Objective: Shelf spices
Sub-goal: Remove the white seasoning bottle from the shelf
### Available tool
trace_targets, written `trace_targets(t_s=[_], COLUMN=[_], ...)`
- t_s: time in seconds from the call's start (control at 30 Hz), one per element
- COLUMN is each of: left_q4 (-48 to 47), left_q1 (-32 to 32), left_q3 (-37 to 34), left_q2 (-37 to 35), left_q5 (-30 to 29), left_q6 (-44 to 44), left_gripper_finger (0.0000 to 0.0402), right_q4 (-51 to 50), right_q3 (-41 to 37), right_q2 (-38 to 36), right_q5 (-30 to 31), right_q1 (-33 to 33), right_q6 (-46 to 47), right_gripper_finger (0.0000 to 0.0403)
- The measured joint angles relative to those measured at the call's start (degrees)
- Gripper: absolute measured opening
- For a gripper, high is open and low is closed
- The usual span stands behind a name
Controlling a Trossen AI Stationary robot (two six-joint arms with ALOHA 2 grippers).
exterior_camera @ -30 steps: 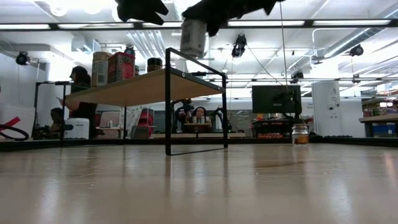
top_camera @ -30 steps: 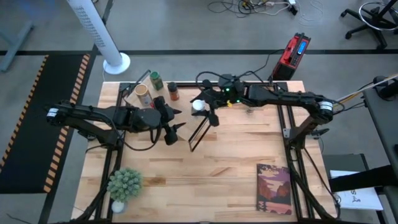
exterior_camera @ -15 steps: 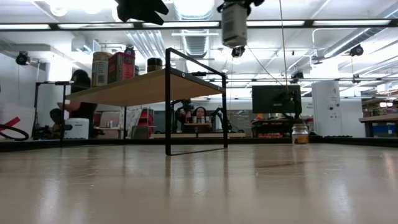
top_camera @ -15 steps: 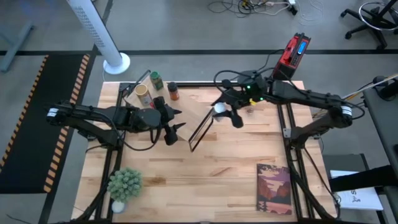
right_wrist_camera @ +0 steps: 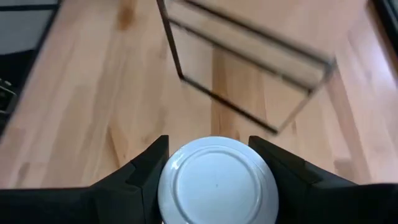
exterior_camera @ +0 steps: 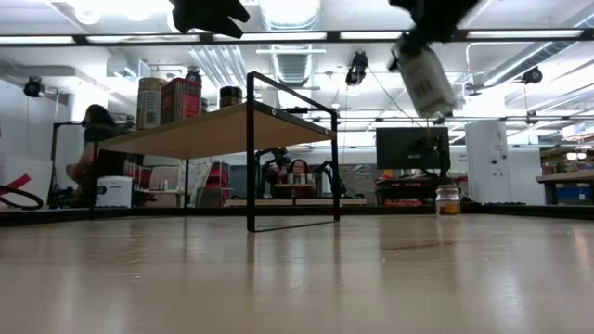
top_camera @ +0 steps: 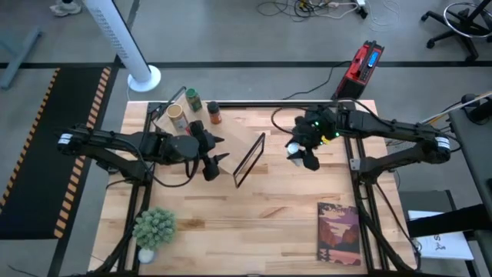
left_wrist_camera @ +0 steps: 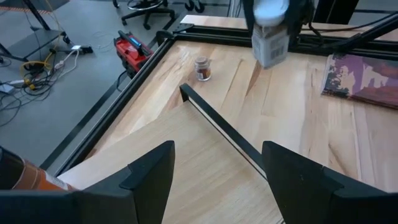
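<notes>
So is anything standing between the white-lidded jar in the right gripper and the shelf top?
Nothing visible does. The right gripper holds the white-lidded jar in the air to the right of the shelf, with open space between them. The left gripper hangs over the shelf's other side.

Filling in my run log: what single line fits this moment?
right hand: holds white-lidded spice jar aloft, tilted | left hand: open, over slanted wooden shelf

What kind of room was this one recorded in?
Probably a robotics lab or workshop. The table sits in a black frame on bare concrete, loose cables and office chairs lie around it, and the low view shows benches with a monitor under strip lights.
</notes>
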Motion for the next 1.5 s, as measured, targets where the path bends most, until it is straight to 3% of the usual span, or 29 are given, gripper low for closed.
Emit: trace_targets(t_s=[0.13,0.47,0.57,0.63,0.77,1.07,1.5], left_q4=[-0.15,-0.39,-0.39,-0.37,-0.27,-0.29,-0.43], left_q1=[-0.02,0.00,0.00,-0.01,-0.02,-0.04,-0.04], left_q3=[0.00,0.00,0.00,0.00,0.00,0.00,0.00], left_q2=[0.00,0.00,0.00,0.00,-0.02,-0.02,-0.04], left_q5=[0.00,-0.02,-0.02,-0.04,-0.04,-0.05,-0.07], left_q6=[0.00,-0.24,-0.26,-0.26,-0.26,-0.24,0.24], left_gripper_finger=[0.0231,0.0231,0.0231,0.0231,0.0231,0.0231,0.0231], right_q4=[6.16,19.58,24.87,27.01,26.42,28.19,34.34], right_q3=[-9.86,-28.87,-33.21,-34.32,-34.93,-35.29,-44.22], right_q2=[-4.94,-18.10,-20.68,-22.35,-21.58,-21.49,-22.24], right_q5=[1.10,17.04,18.46,20.73,34.53,40.74,44.11], right_q1=[0.00,-0.12,-0.24,-0.25,-0.52,-0.22,1.24], right_q6=[2.66,4.36,6.20,7.67,20.35,25.63,34.89], right_gripper_finger=[0.0181,0.0181,0.0181,0.0182,0.0183,0.0183,0.0182])
